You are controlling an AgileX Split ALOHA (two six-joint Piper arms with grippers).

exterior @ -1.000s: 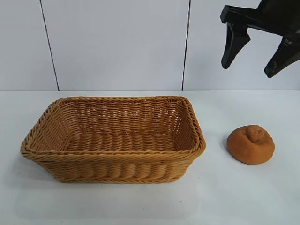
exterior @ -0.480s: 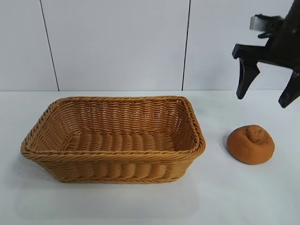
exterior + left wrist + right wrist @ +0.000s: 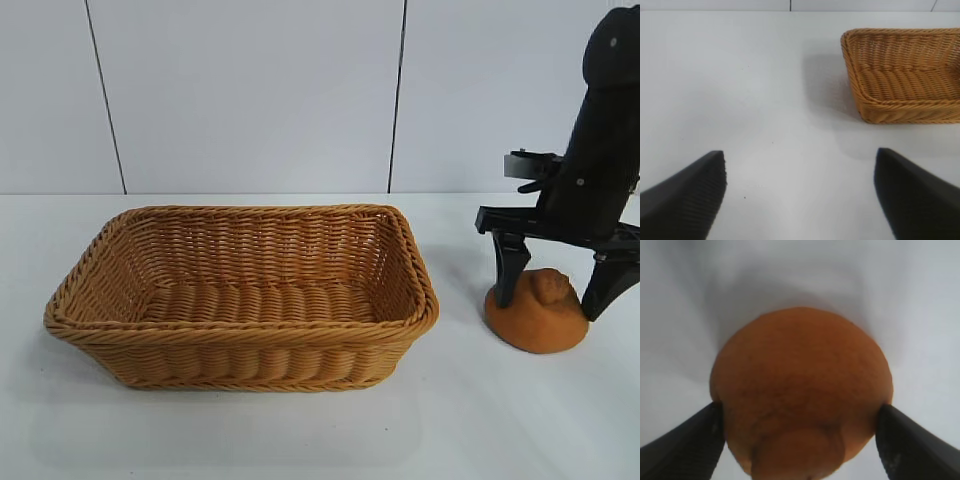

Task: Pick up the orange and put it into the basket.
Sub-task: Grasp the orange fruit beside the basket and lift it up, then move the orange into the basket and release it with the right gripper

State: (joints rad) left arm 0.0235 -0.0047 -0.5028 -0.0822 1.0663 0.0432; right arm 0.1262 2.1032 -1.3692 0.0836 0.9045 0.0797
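Note:
The orange [image 3: 535, 322] sits on the white table to the right of the basket [image 3: 240, 335], its knob on top. My right gripper [image 3: 550, 303] has come down over it, open, with one finger on each side of the fruit. In the right wrist view the orange [image 3: 800, 385] fills the gap between the fingers [image 3: 687, 445], which stand at its sides; a firm grip does not show. The tan wicker basket holds nothing. My left gripper [image 3: 800, 192] is open and empty over bare table, with the basket [image 3: 900, 106] farther off.
The white table [image 3: 480, 430] runs back to a white panelled wall [image 3: 250, 100]. A narrow strip of table separates the basket's right rim from the orange. The left arm is out of the exterior view.
My right gripper has dropped from high at the upper right down to the table, and its open fingers now straddle the orange. The orange and basket have not moved.

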